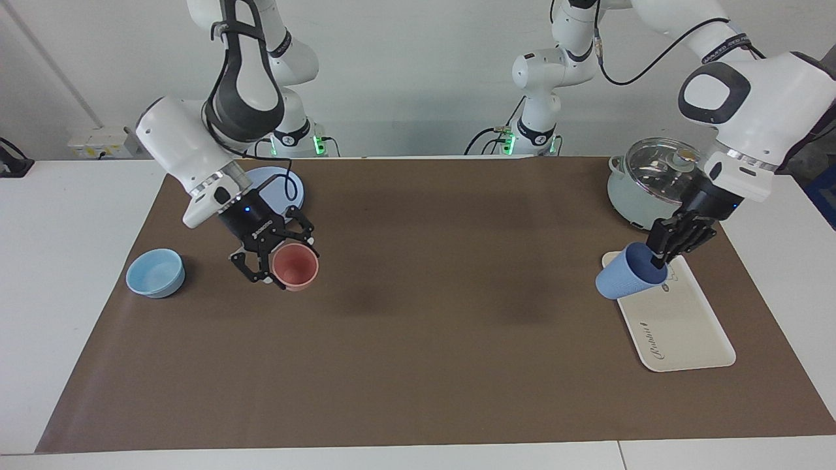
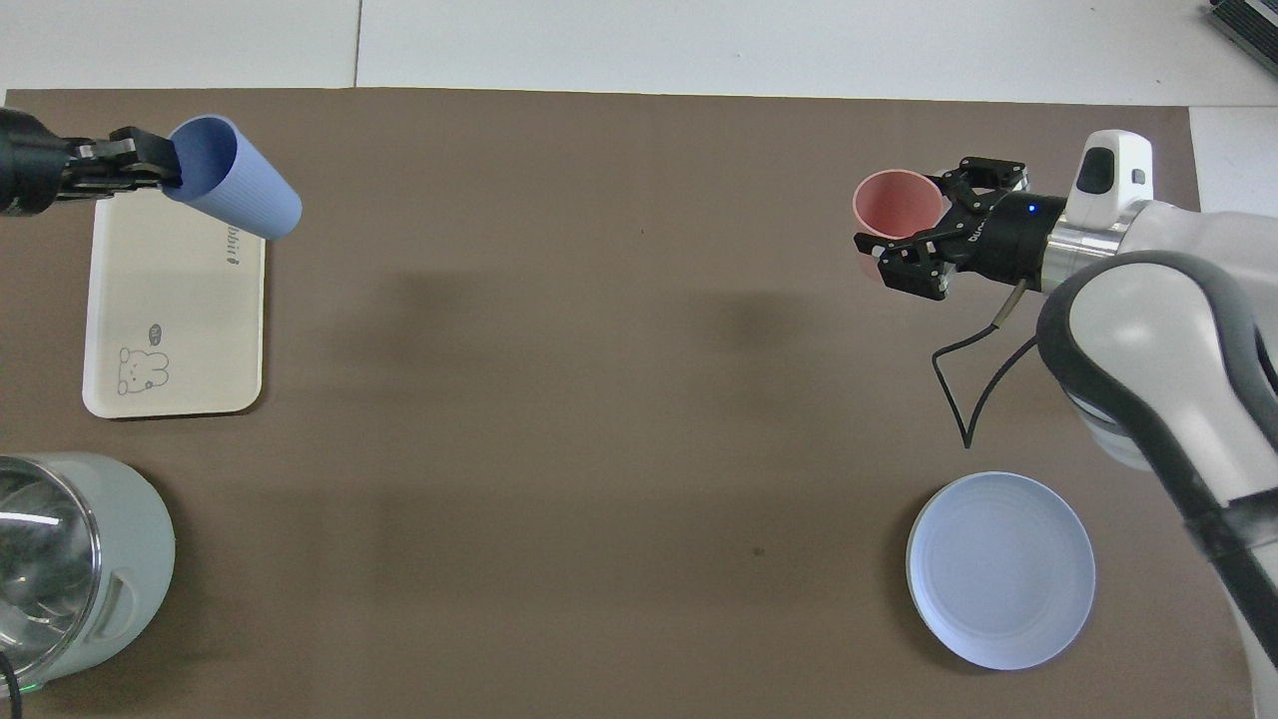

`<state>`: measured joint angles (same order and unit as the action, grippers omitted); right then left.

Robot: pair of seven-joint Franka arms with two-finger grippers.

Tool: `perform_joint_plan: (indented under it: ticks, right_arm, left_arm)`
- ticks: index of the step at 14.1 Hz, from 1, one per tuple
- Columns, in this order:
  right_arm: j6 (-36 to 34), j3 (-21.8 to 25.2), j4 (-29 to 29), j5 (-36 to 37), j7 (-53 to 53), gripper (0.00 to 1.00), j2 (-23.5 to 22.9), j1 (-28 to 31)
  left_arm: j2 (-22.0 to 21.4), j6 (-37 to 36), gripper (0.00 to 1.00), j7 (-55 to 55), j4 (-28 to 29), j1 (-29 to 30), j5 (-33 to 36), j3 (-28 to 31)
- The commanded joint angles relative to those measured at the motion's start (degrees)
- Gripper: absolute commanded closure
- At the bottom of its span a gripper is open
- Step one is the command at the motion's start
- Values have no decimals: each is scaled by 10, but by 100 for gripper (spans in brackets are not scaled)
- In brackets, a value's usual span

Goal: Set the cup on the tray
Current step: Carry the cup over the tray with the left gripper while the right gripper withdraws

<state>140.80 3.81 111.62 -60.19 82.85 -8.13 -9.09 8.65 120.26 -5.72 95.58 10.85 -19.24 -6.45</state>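
The periwinkle-blue cup (image 1: 626,279) (image 2: 238,180) hangs tilted in the air over the cream tray (image 1: 682,329) (image 2: 170,310), its mouth turned toward the left arm's end of the table. My left gripper (image 1: 657,261) (image 2: 160,170) is shut on the cup's rim. The tray lies flat on the brown mat, its bear print at the end nearer the robots. Toward the right arm's end of the table, my right gripper (image 1: 278,256) (image 2: 937,218) holds a pink cup (image 1: 296,266) (image 2: 896,205) around its sides.
A pale green pot with a glass lid (image 1: 663,189) (image 2: 70,569) stands beside the tray, nearer the robots. A round blue plate (image 1: 282,177) (image 2: 1000,569) lies partly hidden by the right arm. A light-blue bowl (image 1: 155,273) sits near the mat's edge.
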Motion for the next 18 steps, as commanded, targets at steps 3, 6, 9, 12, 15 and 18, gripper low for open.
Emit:
perform_joint_plan:
  ticks: [3,6,9,12,15,18]
  right_arm:
    - [-7,-6,-1,-202,245,100,-68,49]
    - [-81,-6,-10,-266,368,100,-121,101]
    - [-154,-6,-18,-299,469,100,-162,144]
    - [-194,-6,-15,-303,503,100,-174,166]
    - [-201,-5,-13,-302,510,100,-174,171]
    - [-187,-5,-11,-302,509,1,-174,166]
  left_arm:
    - [-46,90,100,-157,127,93,10,-8]
    - [-22,149,100,-206,147,118,10,-8]
    - [2,225,100,-207,172,118,10,-8]
    - [44,287,100,-207,169,113,10,-8]
    - [55,301,100,-204,164,111,9,-8]
    - [59,301,38,-203,153,110,9,-9]
